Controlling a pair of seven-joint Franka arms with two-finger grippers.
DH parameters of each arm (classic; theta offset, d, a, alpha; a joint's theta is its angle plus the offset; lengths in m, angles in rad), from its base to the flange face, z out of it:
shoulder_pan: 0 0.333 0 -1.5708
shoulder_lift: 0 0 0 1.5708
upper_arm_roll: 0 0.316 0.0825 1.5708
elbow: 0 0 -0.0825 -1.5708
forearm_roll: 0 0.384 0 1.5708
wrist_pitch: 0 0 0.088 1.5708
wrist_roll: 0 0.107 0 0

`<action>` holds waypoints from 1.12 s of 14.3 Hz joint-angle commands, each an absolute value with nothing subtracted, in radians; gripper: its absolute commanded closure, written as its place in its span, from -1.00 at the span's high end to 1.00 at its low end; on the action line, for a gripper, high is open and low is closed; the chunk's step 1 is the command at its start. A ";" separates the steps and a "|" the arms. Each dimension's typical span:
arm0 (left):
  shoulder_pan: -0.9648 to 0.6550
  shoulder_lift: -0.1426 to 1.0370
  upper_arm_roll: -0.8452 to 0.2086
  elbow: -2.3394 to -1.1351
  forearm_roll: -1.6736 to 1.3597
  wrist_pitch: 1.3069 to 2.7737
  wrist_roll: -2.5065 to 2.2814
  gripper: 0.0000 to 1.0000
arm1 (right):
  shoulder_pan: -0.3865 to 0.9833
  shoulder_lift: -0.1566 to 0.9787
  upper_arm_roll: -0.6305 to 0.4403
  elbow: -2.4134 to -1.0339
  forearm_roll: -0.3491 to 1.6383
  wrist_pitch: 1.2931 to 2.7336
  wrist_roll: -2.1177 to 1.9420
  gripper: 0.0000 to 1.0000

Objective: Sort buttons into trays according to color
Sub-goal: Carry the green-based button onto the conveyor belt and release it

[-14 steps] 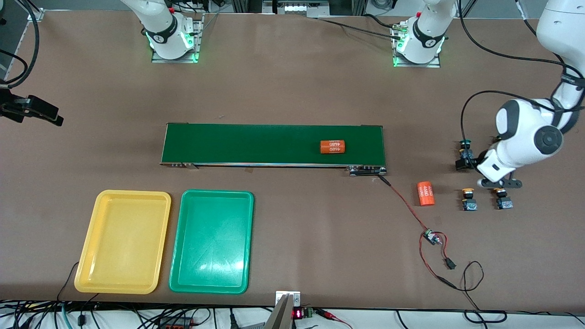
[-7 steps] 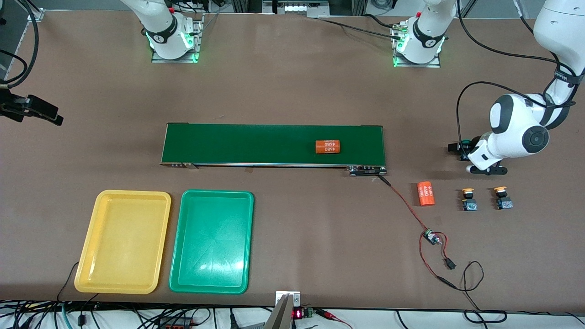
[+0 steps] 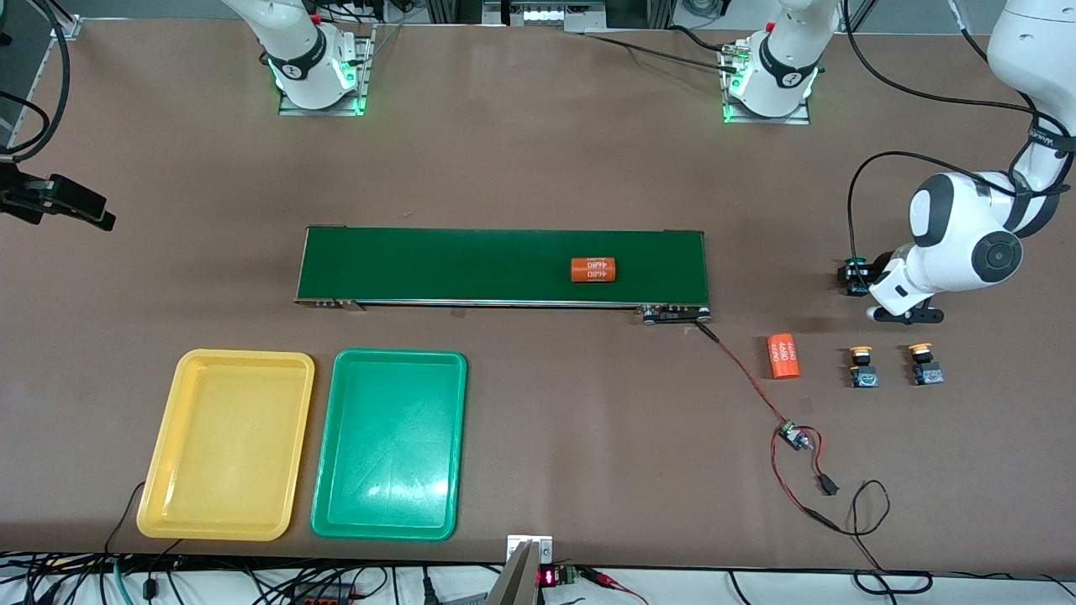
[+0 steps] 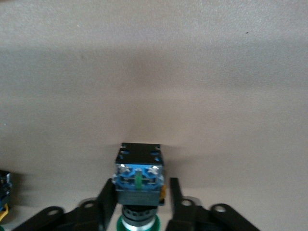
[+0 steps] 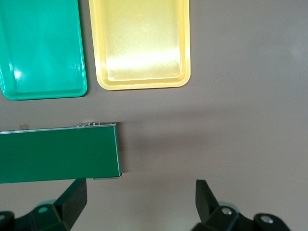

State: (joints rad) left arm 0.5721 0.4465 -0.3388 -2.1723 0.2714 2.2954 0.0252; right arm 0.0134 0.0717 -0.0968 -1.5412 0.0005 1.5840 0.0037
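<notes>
My left gripper (image 3: 859, 281) is low over the table at the left arm's end, closing on a green button (image 4: 138, 175). Its fingers are either side of the black body, and the green cap points toward the wrist. In the front view that green button (image 3: 856, 276) shows only as a dark block beside the hand. Two yellow-capped buttons (image 3: 862, 367) (image 3: 925, 365) stand on the table nearer the front camera. The yellow tray (image 3: 227, 445) and the green tray (image 3: 391, 445) lie side by side near the front edge. My right gripper (image 5: 139, 192) hangs open high over the conveyor's end.
A long dark-green conveyor belt (image 3: 462, 265) runs across the middle and carries an orange cylinder (image 3: 593, 270). A second orange cylinder (image 3: 783, 356) lies beside the yellow-capped buttons. Red and black wires with a small board (image 3: 794, 437) trail from the belt's end.
My left hand moved a little lower at the green button, and its fingers began to close on it. The cylinder on the belt drifted toward the right arm's end.
</notes>
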 commanded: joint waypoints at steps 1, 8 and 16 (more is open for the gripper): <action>0.592 0.466 -0.350 -2.164 0.298 2.316 0.023 -0.59 | 0.012 0.055 -0.095 -1.546 -0.008 1.575 0.011 1.00; 0.591 0.374 -0.565 -2.044 0.282 2.053 0.009 -0.73 | 0.006 0.057 -0.101 -1.546 -0.008 1.575 0.011 1.00; 0.429 0.437 -0.781 -1.947 0.135 1.986 -0.424 -0.75 | 0.002 0.058 -0.103 -1.546 -0.006 1.582 0.012 1.00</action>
State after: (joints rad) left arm 0.5053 0.4016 -0.7689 -1.9930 0.1529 1.9846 -0.3061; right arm 0.0073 0.0713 -0.1063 -1.5412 0.0003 1.5841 0.0037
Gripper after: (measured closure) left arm 0.590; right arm 0.000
